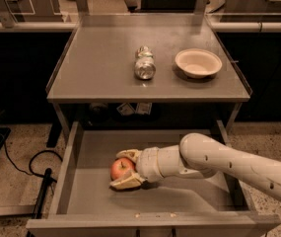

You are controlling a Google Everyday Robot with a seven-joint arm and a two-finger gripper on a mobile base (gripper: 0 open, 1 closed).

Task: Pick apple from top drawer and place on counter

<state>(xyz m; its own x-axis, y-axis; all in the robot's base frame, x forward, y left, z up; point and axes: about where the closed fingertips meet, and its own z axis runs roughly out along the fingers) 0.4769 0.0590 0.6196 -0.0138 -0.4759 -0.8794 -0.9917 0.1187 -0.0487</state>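
The red apple [121, 168] lies in the open top drawer [95, 199], left of its middle. My gripper [125, 168] reaches in from the right, low over the drawer bottom. One finger [128, 154] lies behind the apple and the other [126, 182] in front of it, both close against it. The apple rests on the drawer floor. The grey counter [100, 65] is above the drawer.
A silver can [144, 63] lies on its side at the middle of the counter. A shallow beige bowl [197, 62] stands to its right. A black cable [31, 164] runs over the speckled floor on the left. My white arm [228, 164] crosses the drawer's right part.
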